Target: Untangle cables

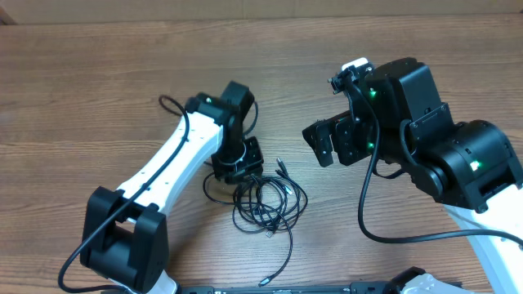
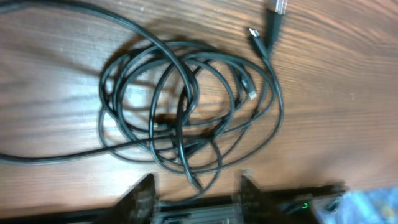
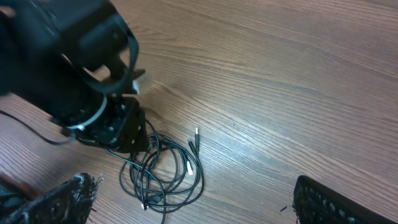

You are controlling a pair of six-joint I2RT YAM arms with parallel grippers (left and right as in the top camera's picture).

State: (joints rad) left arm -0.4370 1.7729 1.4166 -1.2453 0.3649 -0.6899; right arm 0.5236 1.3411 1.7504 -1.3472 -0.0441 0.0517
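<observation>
Coiled cables (image 1: 265, 204) on worktop (image 1: 98, 98), just ahead of left hand (image 2: 196, 194): fingers apart, nearest loop at gap. Right hand (image 1: 333, 140) spread wide, empty, well apart. Left likely nearer for pull.

You worked on a table (image 1: 98, 73) of brown wood-grain board, smooth, with a soft sheen where the light fell. The cables (image 1: 265, 204) had smooth black plastic or rubber sheaths, faintly glossy along the curves. Their plugs (image 2: 278, 7) ended in bright, silvery metal tips. The left arm (image 1: 173, 153) wore a smooth, glossy white plastic shell with matt black plastic joints. The right arm (image 1: 425, 106) looked mostly matt black plastic. The right fingers (image 3: 62, 202) had dark, rough, grainy faces. The left fingers (image 2: 142, 193) looked dark and smooth, though blurred.
</observation>
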